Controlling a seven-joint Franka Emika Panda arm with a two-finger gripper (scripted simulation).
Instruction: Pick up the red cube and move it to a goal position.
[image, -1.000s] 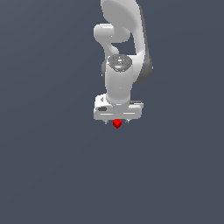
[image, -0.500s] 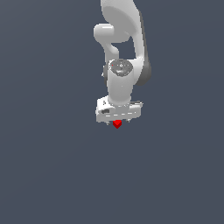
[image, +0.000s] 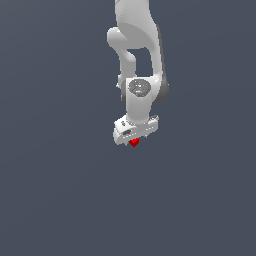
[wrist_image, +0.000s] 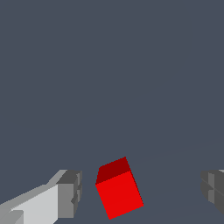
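The red cube (wrist_image: 119, 192) is a small bright red block that sits between my two fingers in the wrist view. It is turned at an angle to them and touches neither. One grey fingertip (wrist_image: 70, 193) stands a short gap from it, and the other fingertip (wrist_image: 213, 187) is much farther off. My gripper (wrist_image: 142, 191) is open around the cube. In the exterior view the red cube (image: 133, 143) peeks out just beneath the white hand, and the gripper (image: 135, 140) points down over it, hiding only a small part of the cube.
A plain dark grey surface (image: 60, 200) fills both views. The white arm (image: 140, 50) rises above the hand toward the top of the exterior view.
The white hand has twisted slightly about its axis and dipped a little. The red cube stays in the same spot under it.
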